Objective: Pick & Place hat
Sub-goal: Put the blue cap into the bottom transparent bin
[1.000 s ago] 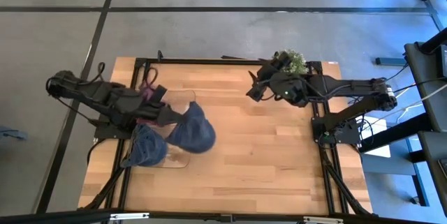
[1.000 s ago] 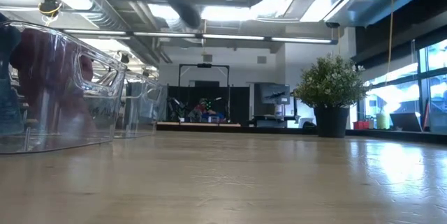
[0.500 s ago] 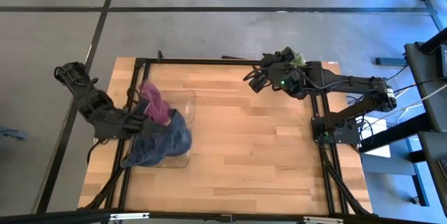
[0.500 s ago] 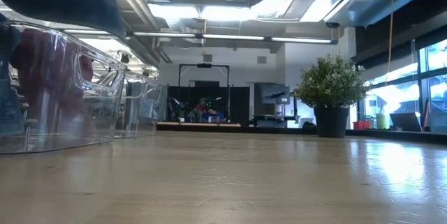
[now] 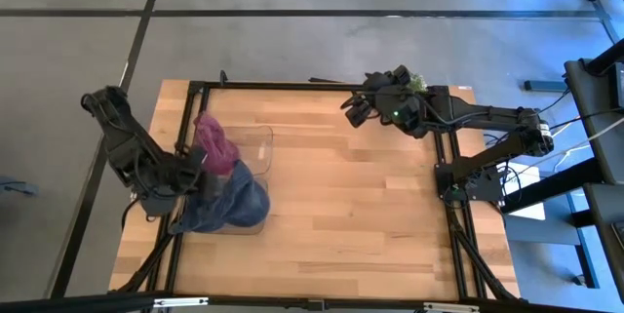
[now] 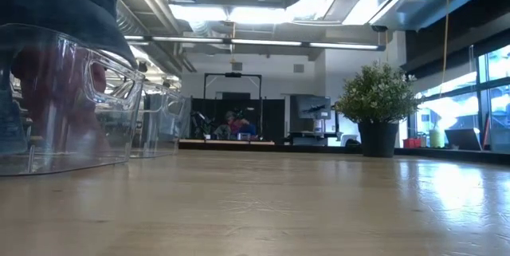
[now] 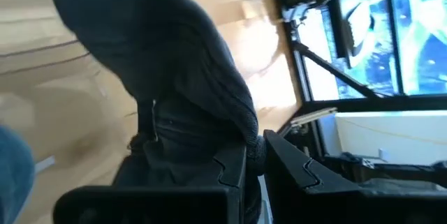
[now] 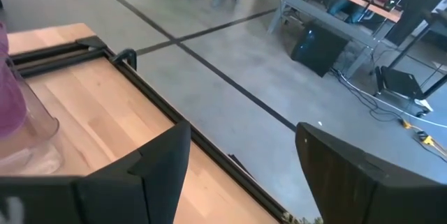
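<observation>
A dark blue hat [image 5: 239, 203] hangs from my left gripper [image 5: 199, 178], which is shut on it over a clear plastic bin [image 5: 265, 137] at the table's left side. In the low view the hat [image 6: 64, 1] sits at the top of the bin [image 6: 96, 104]. A magenta hat [image 5: 216, 147] lies in a second clear bin just beyond it, and more blue cloth [image 5: 191, 220] shows at the first bin's near end. My right gripper [image 5: 355, 113] is open and holds nothing, high over the table's far right corner. My left gripper pinches a bunched fold of the dark hat [image 7: 244, 137] between its two fingers [image 7: 227, 172], coming from the table's left side and slanting down. The hat [image 7: 160, 56] spreads out beyond the fingertips and hangs slack over the bin's open top.
A potted plant [image 5: 414, 83] stands at the table's far right corner, also seen in the low view as the plant [image 6: 378, 104]. The wooden table [image 5: 351, 215] is bare from the bins to its right edge. A black frame [image 5: 292, 86] runs along the table's edges.
My left gripper has carried the dark hat from beside the bin's right wall toward the table's left and near edges, and the hat has come down over the bin's open top. My right arm has drawn back slightly toward the far edge.
</observation>
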